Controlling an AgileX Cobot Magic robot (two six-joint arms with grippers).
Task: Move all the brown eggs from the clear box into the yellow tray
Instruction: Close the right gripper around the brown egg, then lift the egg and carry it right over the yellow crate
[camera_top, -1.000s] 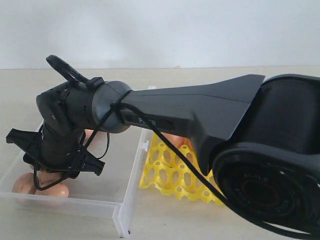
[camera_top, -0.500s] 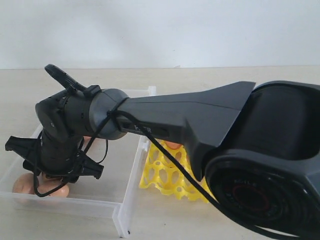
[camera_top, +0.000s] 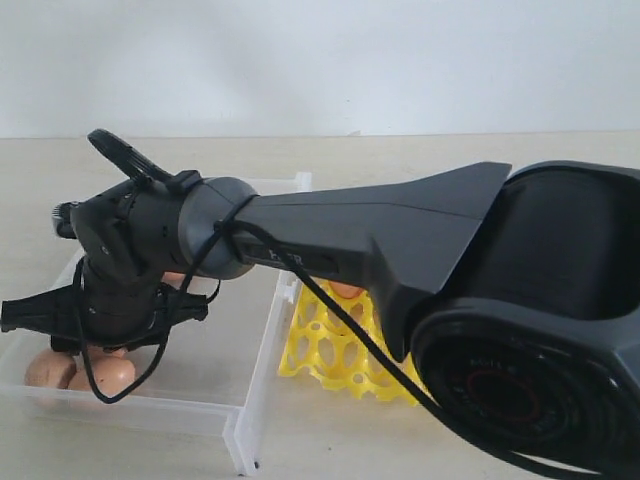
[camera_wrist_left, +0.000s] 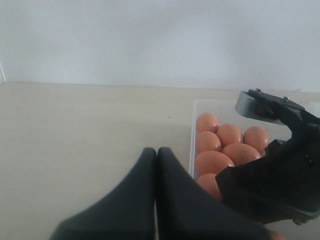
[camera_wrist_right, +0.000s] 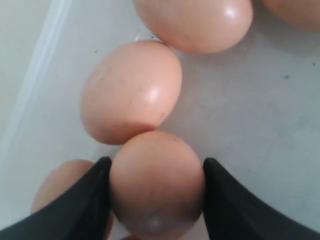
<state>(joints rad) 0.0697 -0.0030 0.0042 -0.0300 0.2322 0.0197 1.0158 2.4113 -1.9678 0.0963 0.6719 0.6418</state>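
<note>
The right arm (camera_top: 380, 225) stretches across the table (camera_top: 450, 160) and dips low into the clear box (camera_top: 150, 408), which sits just left of the yellow tray (camera_top: 335, 355). From its wrist you can see the right gripper (camera_wrist_right: 157, 161) with its two black fingers (camera_wrist_right: 85, 205) pressed against either side of one brown egg (camera_wrist_right: 157, 195), clamped on it. A second egg (camera_wrist_right: 131, 90) touches that one, and others lie close around. The left gripper (camera_wrist_left: 156, 152) hangs over bare table beside the box, its tips pressed together with nothing between them. Past it a cluster of brown eggs (camera_wrist_left: 225, 145) fills that end of the box. One more egg (camera_top: 346, 291) peeks out on the tray, just under the arm.
</note>
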